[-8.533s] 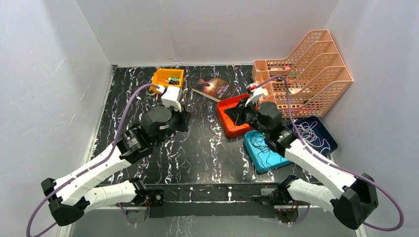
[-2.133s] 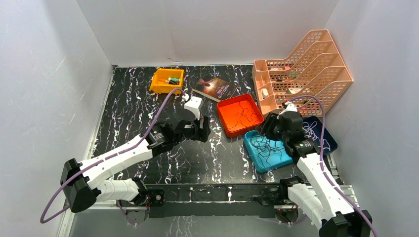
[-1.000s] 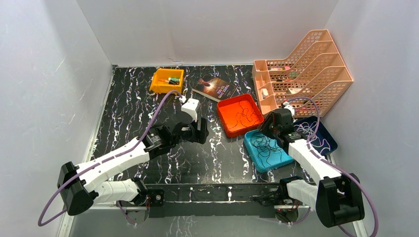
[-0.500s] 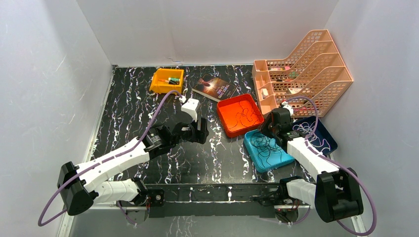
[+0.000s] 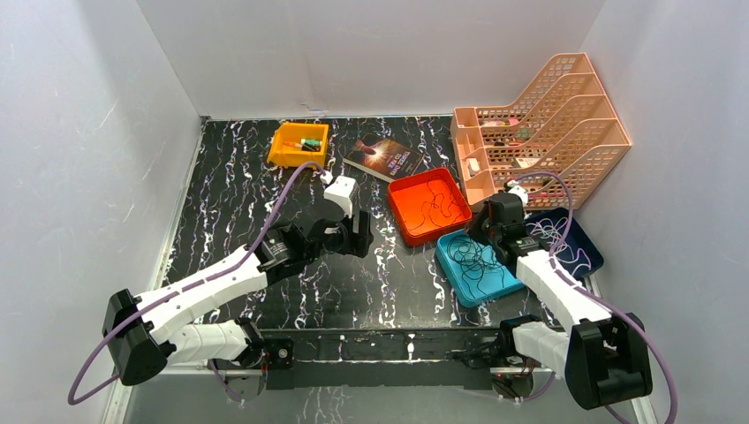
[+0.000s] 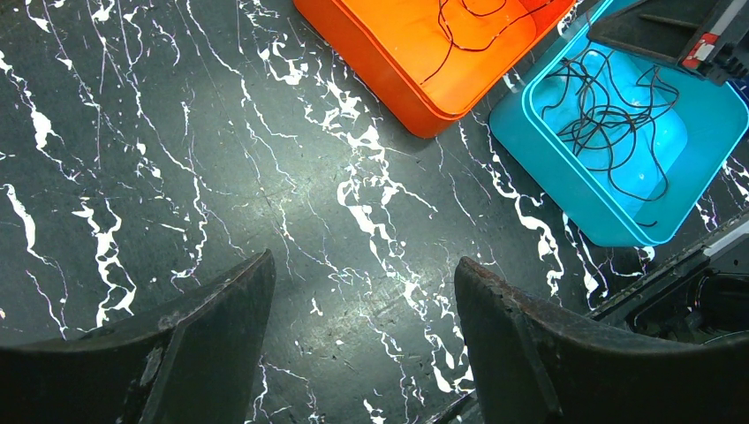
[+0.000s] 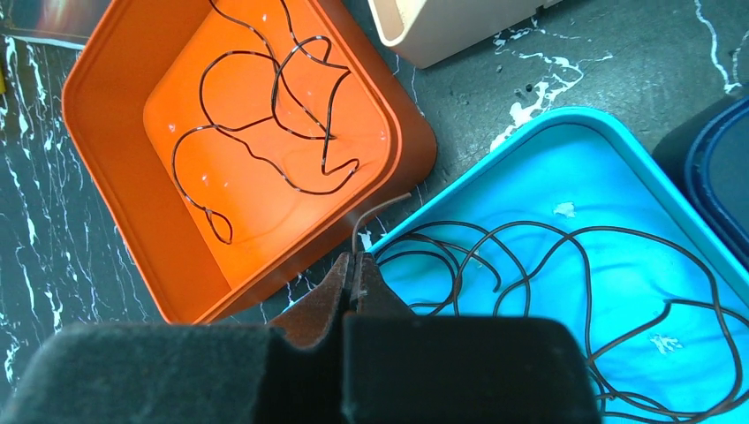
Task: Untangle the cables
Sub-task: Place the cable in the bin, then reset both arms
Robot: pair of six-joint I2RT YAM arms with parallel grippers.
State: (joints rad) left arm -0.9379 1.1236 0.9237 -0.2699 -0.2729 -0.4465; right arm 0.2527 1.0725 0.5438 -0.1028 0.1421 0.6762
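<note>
A tangle of dark cables lies in the light blue tray. One dark cable lies alone in the orange tray. My right gripper is shut at the blue tray's corner nearest the orange tray. A thin cable end sticks out past its tips. From above, the right gripper sits over the tangle. A whitish cable lies in the navy tray. My left gripper hangs open over bare table, left of both trays, holding nothing.
A yellow bin with small items and a book lie at the back. A peach file rack stands at the back right, close behind the trays. White walls enclose the black marbled table.
My right gripper has moved down and across to the cable end at the blue tray's corner. The left arm has moved down and its gripper has opened.
</note>
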